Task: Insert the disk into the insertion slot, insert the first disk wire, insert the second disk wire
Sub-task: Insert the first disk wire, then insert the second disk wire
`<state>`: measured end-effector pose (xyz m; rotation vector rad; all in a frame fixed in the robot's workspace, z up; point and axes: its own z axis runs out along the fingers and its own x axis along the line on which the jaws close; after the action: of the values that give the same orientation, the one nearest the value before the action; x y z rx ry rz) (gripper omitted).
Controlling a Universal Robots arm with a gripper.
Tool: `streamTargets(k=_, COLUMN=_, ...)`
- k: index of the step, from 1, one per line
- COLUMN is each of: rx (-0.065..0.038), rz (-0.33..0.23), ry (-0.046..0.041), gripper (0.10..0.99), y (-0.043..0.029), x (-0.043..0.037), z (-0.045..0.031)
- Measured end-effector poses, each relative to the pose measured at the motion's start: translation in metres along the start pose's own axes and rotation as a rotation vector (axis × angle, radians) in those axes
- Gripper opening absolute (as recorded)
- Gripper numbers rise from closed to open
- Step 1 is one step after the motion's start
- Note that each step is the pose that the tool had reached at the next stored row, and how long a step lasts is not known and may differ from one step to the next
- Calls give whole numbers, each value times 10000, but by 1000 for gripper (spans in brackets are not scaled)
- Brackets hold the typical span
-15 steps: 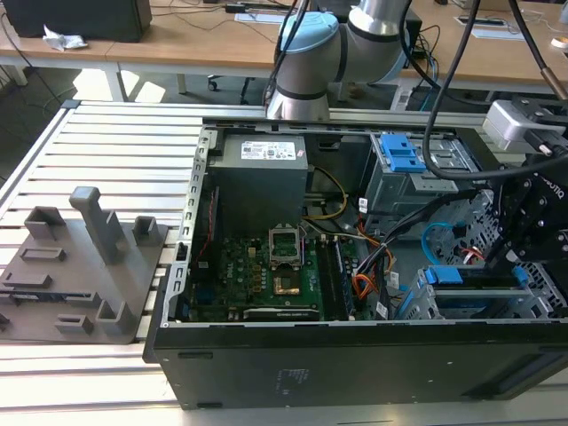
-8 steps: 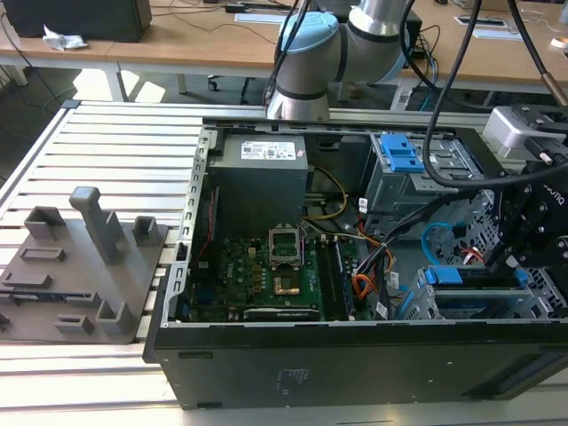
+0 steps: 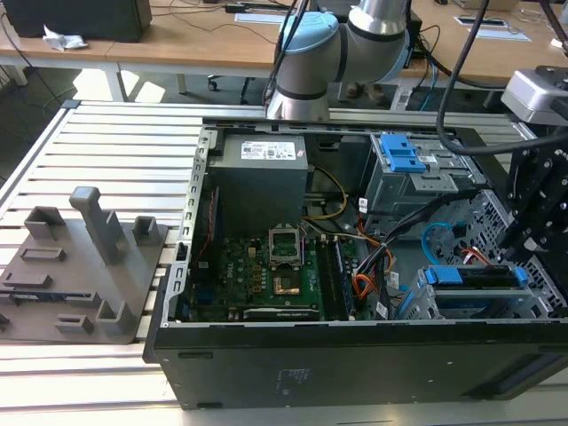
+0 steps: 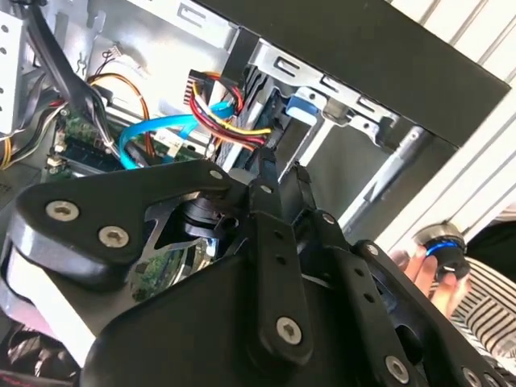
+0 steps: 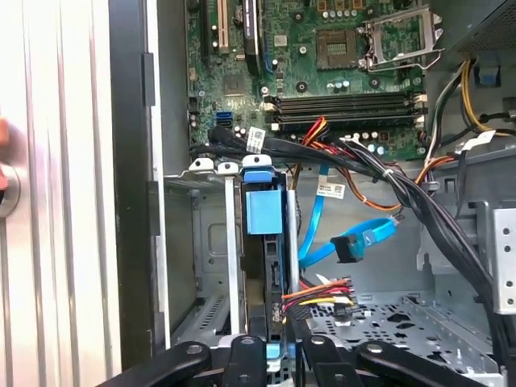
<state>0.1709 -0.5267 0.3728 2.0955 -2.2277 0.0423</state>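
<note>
- Sitting edge-on inside the insertion slot (image 5: 232,242), the disk (image 5: 264,211) shows mainly the bright blue carrier at its outer end; in the exterior view the disk (image 3: 469,276) lies low in the case's corner at that view's right, and it looks fully home.
- By my judgement it is a stiff, dense block, heavy for its bulk and easily hurt by knocks. Its metal faces would be slick, so the plastic carrier's side rails or end tab are the sound places to take hold, not the label face or the connector edge.
- A bundle of red, yellow and black wires (image 5: 318,292) reaches the disk's inner edge; whether its plug is seated I cannot tell.
- A blue cable (image 5: 355,242) hangs loose just beside it, its plug free in the air. Both leads are limp with rigid plugs, and I judge the plug body the place to grip rather than the wire.
- In the second wrist view the gripper (image 4: 282,171) points at that bundle with its fingers (image 4: 266,173) drawn narrow, a slim gap between them; whether they pinch anything I cannot tell.
- Farther off stand the green motherboard (image 5: 322,64) and the taller bay (image 3: 404,155) with its blue latch.
- Carrying it all, the black case (image 3: 355,373) rests on the slatted surface (image 3: 115,142).
</note>
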Motion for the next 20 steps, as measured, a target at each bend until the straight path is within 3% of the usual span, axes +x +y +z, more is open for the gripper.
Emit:
streamTargets(k=1, rx=0, rz=1, ry=5, gripper=239, y=1, x=2, z=-40)
streamTargets(k=3, rx=2, rz=2, ry=31, gripper=106, y=5, x=8, z=-134)
streamTargets(k=6, rx=3, rz=2, ry=49, gripper=106, y=9, x=17, z=-253)
streamTargets(k=20, rx=3, rz=2, ry=49, gripper=106, y=10, x=19, z=-277)
